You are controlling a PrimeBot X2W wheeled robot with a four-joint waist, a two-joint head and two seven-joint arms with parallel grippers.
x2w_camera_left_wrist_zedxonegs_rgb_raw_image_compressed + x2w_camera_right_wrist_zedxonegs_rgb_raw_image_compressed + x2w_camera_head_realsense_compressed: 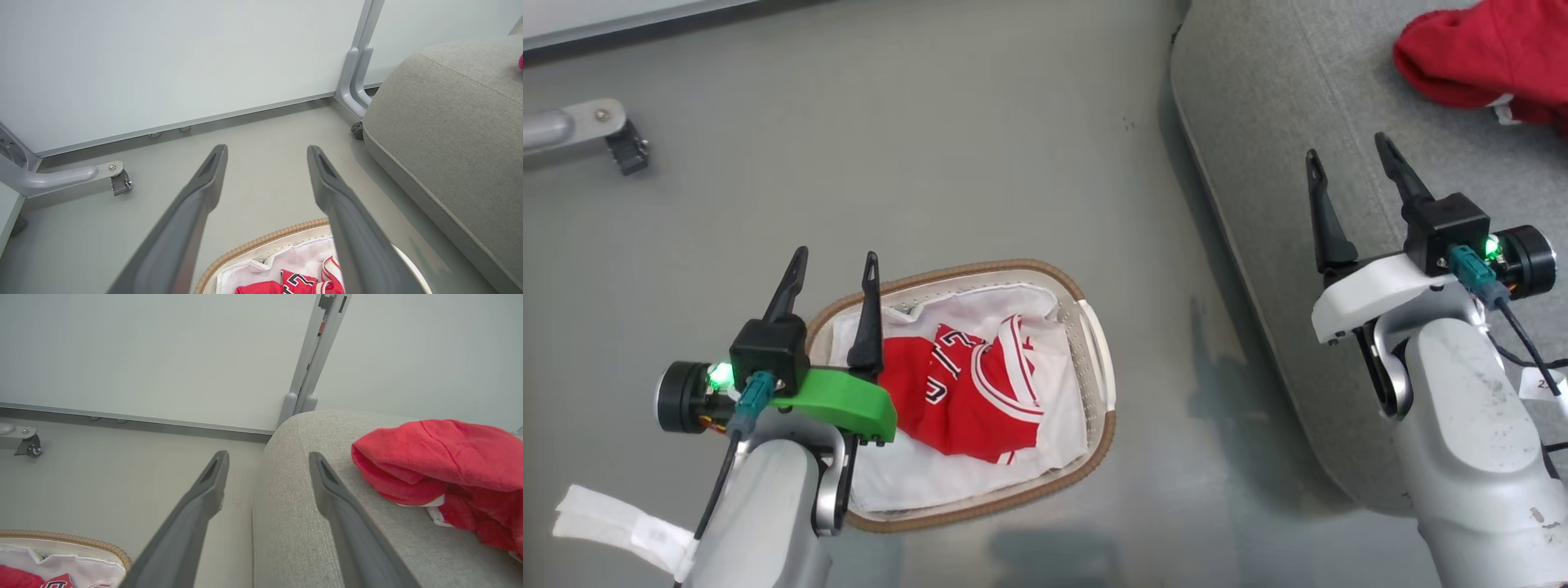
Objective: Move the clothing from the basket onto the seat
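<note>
jersey [964, 400] lies in the basket [980, 266]; left pincer [837, 253], spread and empty above, should pinch a bunched red fold, not liner [907, 478].

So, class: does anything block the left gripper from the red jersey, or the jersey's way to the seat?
Nothing visible does. The left gripper hangs open over the basket, the jersey lies uncovered on the white liner, and bare floor lies between basket and seat.
</note>
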